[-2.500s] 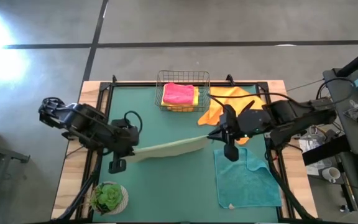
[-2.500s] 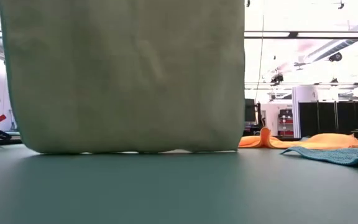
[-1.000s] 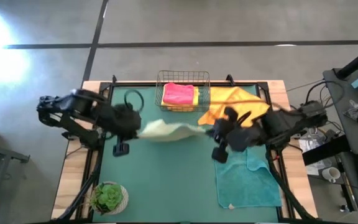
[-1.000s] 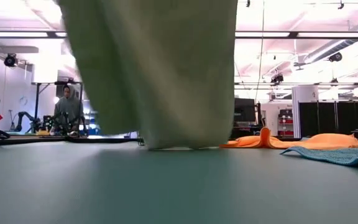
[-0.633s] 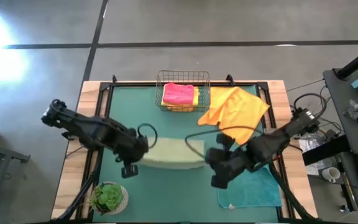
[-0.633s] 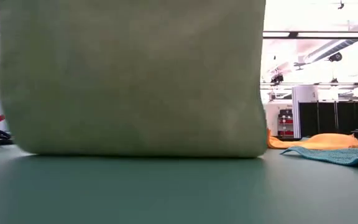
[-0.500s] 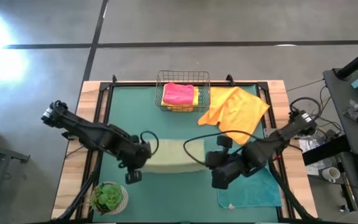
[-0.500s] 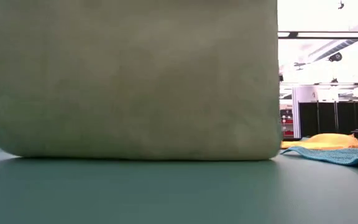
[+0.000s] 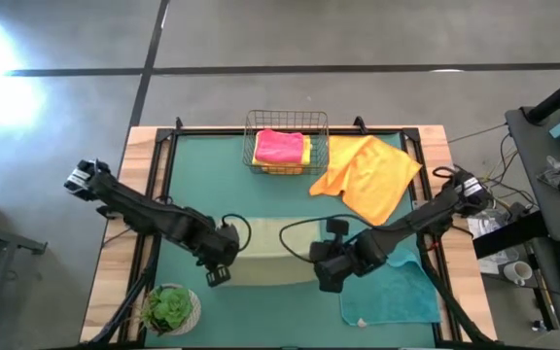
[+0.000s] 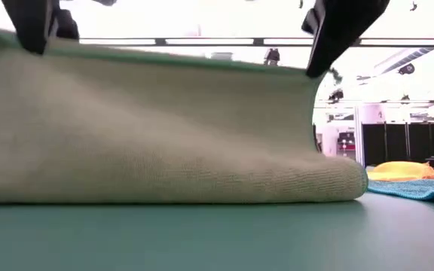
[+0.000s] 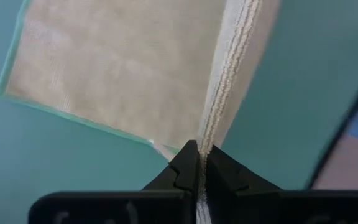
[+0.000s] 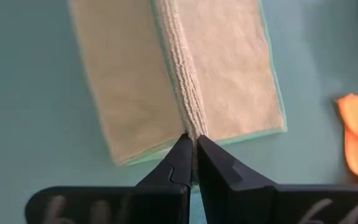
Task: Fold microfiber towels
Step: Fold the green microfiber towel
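Note:
A pale sage green microfiber towel (image 9: 270, 251) is stretched between my two grippers over the middle of the dark-green mat (image 9: 212, 165). Its lower part rests on the mat in a rounded bend (image 10: 337, 184), while its upper edge is held up. My left gripper (image 9: 220, 264) is shut on the towel's left end. My right gripper (image 9: 321, 272) is shut on its right end. Both show at the top of the low view, left gripper (image 10: 36, 30) and right gripper (image 10: 330, 38). My left gripper pinches the towel's upper edge at its left corner (image 11: 202, 142) between its two fingers, coming steeply from above. More than one layer edge runs away from the fingertips. The towel hangs below the hold, with its lower bend on the mat. My right gripper pinches the upper edge at its right corner (image 12: 189, 129) between its two fingers, slanting down from above. The stacked edges run straight out from the fingertips. The edge between both grippers is fairly straight, and the cloth below sags onto the mat.
A wire basket (image 9: 286, 124) with a pink towel (image 9: 280, 146) over a yellow one stands at the far middle. An orange towel (image 9: 367, 175) lies at the far right, a teal towel (image 9: 402, 297) at the near right. A potted plant (image 9: 171, 309) sits at the near left corner.
Both grippers have come toward the table's near edge and gone down, carrying the sage towel between them. The towel, which hung free near the basket, has swung forward and been lowered; its lower part now lies bent on the mat while the top edge stays held.

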### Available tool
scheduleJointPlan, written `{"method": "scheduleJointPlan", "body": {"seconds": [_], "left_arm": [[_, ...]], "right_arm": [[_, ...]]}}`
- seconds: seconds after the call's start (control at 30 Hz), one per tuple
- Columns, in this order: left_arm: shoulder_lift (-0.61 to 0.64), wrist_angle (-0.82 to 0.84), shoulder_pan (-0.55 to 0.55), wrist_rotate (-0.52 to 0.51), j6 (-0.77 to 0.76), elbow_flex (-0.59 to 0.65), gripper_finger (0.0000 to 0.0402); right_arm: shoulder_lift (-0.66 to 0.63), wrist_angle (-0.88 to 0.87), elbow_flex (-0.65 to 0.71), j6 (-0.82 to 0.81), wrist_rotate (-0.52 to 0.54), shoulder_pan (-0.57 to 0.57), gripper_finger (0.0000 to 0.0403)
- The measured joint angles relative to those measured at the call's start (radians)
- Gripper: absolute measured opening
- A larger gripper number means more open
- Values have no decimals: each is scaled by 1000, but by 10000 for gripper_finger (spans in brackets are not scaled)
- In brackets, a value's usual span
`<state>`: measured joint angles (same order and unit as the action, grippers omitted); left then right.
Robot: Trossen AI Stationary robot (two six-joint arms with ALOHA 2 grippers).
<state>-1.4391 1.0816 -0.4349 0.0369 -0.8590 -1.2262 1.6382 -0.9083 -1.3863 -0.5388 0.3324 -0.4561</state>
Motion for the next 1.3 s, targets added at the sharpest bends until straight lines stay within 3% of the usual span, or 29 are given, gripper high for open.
{"method": "scheduleJointPlan", "body": {"seconds": [0.3,0.63,1.03,1.3], "left_arm": [[0,-55,53,-116,14,75,0],[-45,-86,135,-119,107,79,0],[-135,-86,153,-163,143,87,1],[-135,-35,172,-183,141,88,72]], "right_arm": [[0,43,109,-64,0,56,8],[0,74,165,-64,-30,141,8],[0,108,165,-42,-54,202,8],[0,113,165,-44,-55,225,9]]}}
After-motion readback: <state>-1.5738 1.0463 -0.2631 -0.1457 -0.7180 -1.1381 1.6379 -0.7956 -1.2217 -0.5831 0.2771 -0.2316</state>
